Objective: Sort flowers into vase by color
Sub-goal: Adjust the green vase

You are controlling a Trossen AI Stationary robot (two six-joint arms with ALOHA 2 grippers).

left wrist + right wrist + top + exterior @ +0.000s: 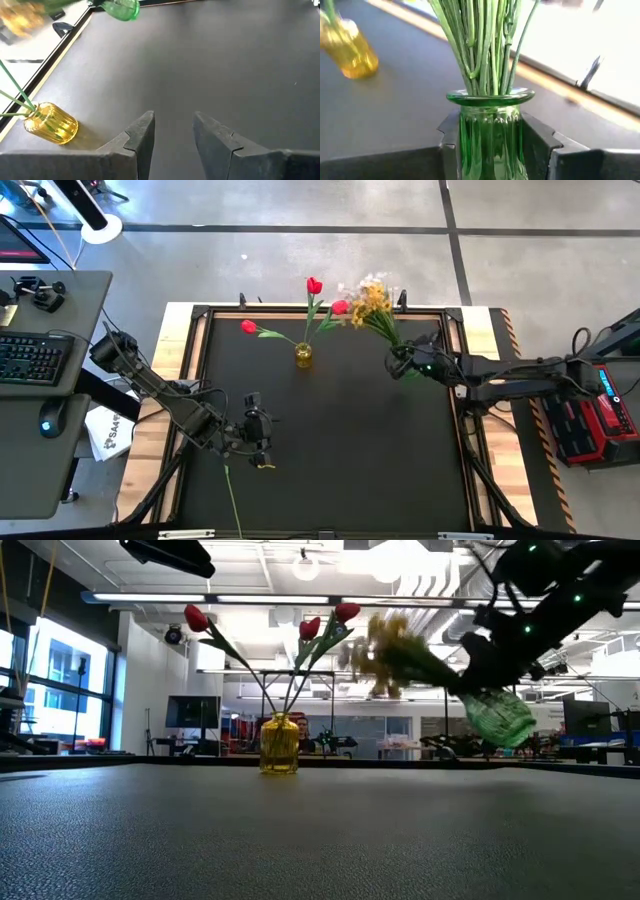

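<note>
The black worktop (330, 450) carries a yellow vase (303, 357) near its far edge, left of centre. Three red tulips (314, 285) stand in it, splayed apart, so the reds look already sorted.

The right arm reaches in from the right, and the right gripper (410, 363) is closed on a green vase (490, 135), its fingers (537, 142) pressed against either side of the ribbed glass below the rim. In the low view the green vase (497, 715) hangs tilted above the worktop, which suggests it is being carried. It holds a bundle of green stems topped with yellow sprays (375, 300); white blossoms sit among them.

The left gripper (172, 132) hovers over the near left of the worktop, jaws partly open and holding nothing. One flower (236, 500) lies just beside it, its thin stem running toward the near edge and a small yellow bit showing at the gripper; that stem is probably its next pick.
</note>
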